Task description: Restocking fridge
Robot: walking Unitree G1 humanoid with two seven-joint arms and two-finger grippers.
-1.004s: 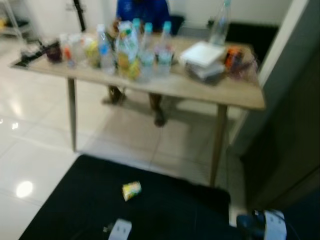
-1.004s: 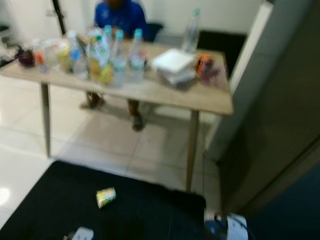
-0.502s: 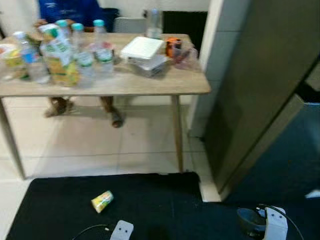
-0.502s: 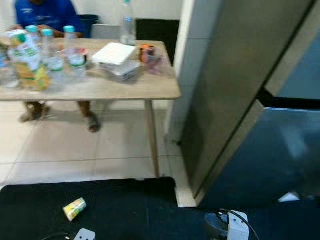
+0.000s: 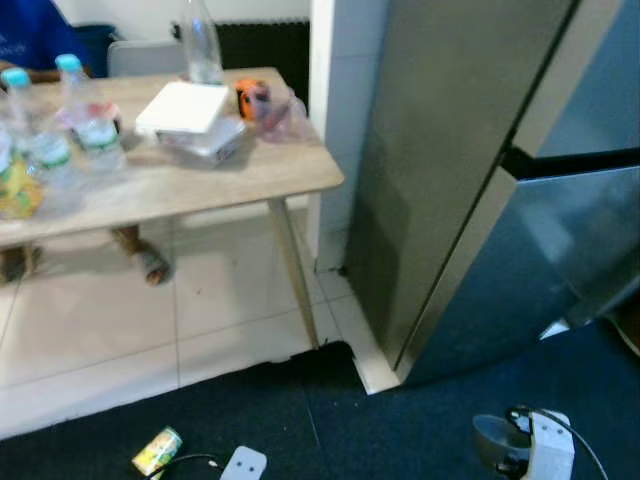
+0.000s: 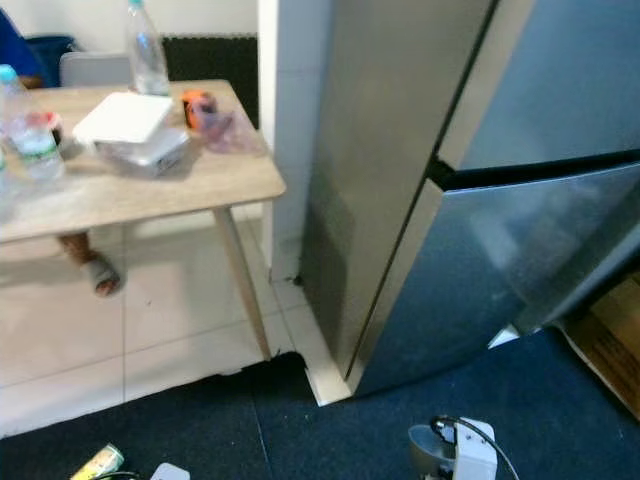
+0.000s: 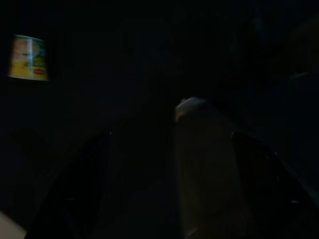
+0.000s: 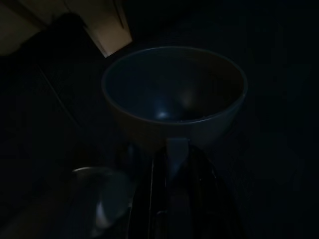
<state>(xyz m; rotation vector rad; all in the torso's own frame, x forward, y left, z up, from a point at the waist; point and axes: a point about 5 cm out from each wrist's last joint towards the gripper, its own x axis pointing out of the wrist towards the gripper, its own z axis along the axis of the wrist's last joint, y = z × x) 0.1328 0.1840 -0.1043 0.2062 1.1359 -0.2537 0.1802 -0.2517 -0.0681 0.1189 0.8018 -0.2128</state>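
A tall steel fridge (image 5: pixel 470 170) stands on the right with both doors closed; a dark seam (image 6: pixel 520 170) divides the upper door from the lower. My right gripper (image 8: pixel 175 149) is shut on the rim of a blue-grey bowl (image 8: pixel 174 94), which hangs low over the dark mat at the bottom right (image 5: pixel 495 445). The left arm's white wrist (image 5: pixel 243 463) hangs low over the mat. In the dark left wrist view a pale rounded shape (image 7: pixel 204 164) lies ahead of that gripper. Water bottles (image 5: pixel 95 125) and white boxes (image 5: pixel 185 115) stand on the wooden table (image 5: pixel 240 180).
A yellow can (image 5: pixel 157 451) lies on the dark mat (image 5: pixel 400 430) near my left wrist. A white tiled pillar (image 5: pixel 335 100) stands between table and fridge. A person's sandalled foot (image 5: pixel 150 265) is under the table. A clear bottle (image 6: pixel 145 55) stands at the table's back edge.
The camera has swung right: the table slid to the left of the picture and the fridge doors came into view. The bowl stays in my right gripper.
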